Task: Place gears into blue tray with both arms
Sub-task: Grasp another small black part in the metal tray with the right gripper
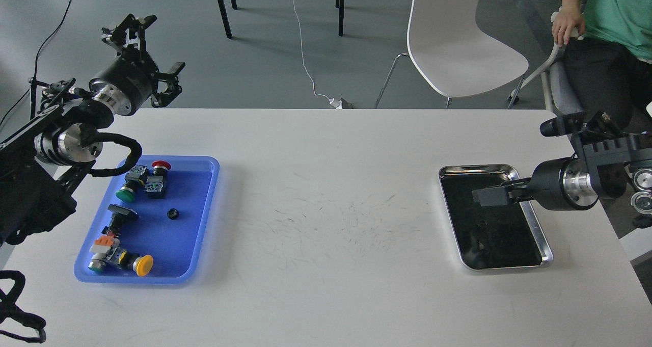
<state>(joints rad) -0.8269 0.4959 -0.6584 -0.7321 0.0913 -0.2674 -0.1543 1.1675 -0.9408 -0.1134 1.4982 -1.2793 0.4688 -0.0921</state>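
One gear lies in the blue tray among push-buttons — tiny, rigid, probably light and easy to fumble; pinch across its rim. Left hand hangs open behind the tray. Right hand reaches over the steel tray — its state I cannot tell.

One gear in one blue tray. Push-buttons there: one red, two green, one yellow, one black. One steel tray. One white chair. Two arms.
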